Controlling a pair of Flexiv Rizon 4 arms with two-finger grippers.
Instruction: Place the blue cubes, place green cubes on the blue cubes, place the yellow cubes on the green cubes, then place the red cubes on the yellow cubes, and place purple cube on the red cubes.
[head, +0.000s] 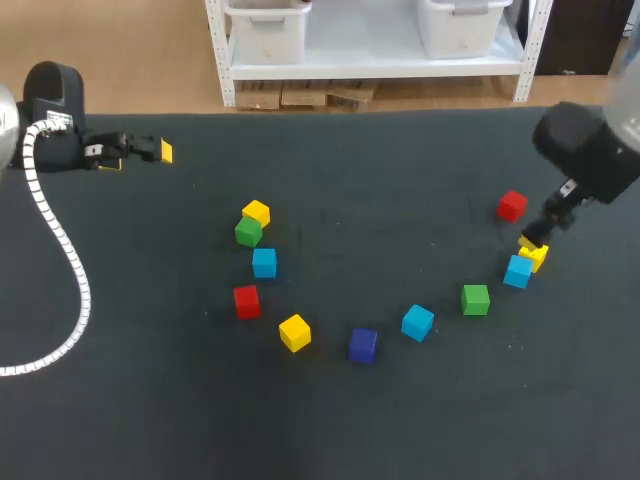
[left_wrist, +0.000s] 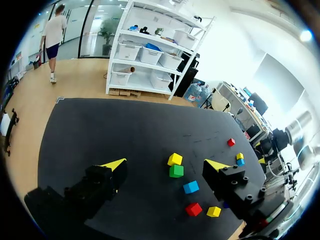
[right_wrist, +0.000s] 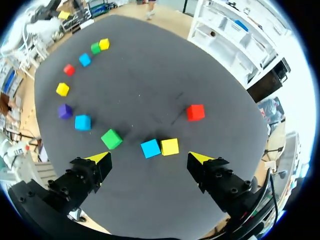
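A table (head: 330, 420) topped in dark cloth fills the foreground. Past its far edge, at twelve o'clock, a white shelving unit (head: 380, 68) holds pale bins (head: 265, 30) above a light wooden floor (head: 130, 50).

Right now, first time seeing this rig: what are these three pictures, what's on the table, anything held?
Two robot arms share a dark table. The wide picture looks down from above and behind them; each round picture comes from a camera on one arm's wrist, looking out past its two yellow-tipped fingers. The left gripper sits at the table's far left corner, away from the cubes. The right gripper hangs over a blue cube and a yellow cube lying side by side. Nine more cubes lie loose in an arc: blue, green, yellow, red, one purple cube. Both grippers are open; nothing is held.
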